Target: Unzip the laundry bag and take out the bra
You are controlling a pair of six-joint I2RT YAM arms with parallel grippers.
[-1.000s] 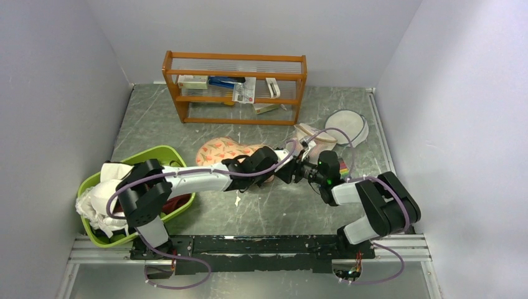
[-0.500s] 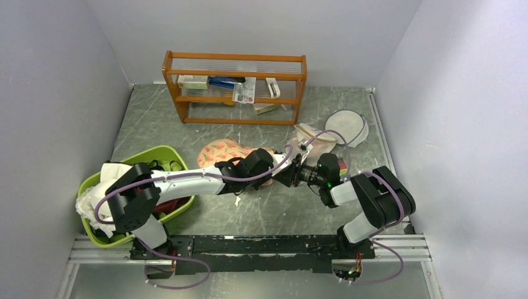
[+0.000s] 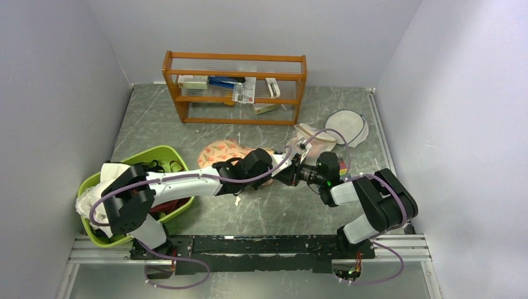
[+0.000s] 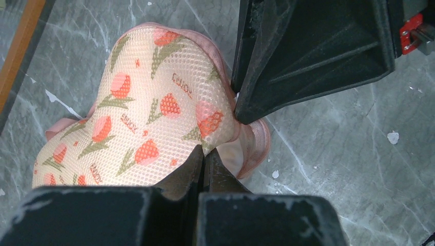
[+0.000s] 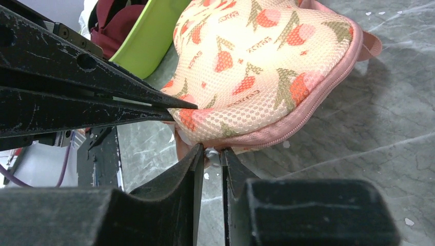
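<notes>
While the laundry bag (image 3: 225, 151) lies on the grey bench (image 3: 261, 212) near its middle, in front of the wooden shelf (image 3: 233, 87) and between the green basket (image 3: 159, 151) and a small white mesh bag (image 3: 314, 138), both arms reach to its near right end from opposite sides. The left fingers (image 4: 179, 177) are pressed together, and in the right wrist view their tips pinch the flowered mesh of the bag just above its edge. The right fingers (image 5: 182, 177) come from the other side and stand very near to each other, one on each side of a small pale zip pull (image 5: 211, 152) at the end of the pink zip (image 5: 308, 105). A thin gap is visible between them, and I cannot tell if they already press the pull. The zip looks closed along the part of the edge that the right wrist view shows. The two pairs of fingers are just beside each other at this end of the bag. In the basket there are white cloths (image 3: 93, 205) and a dark maroon piece of clothing (image 5: 113, 20). A round white mesh disc (image 3: 347, 126) lies at the far right of the bench, well apart from the bag.
</notes>
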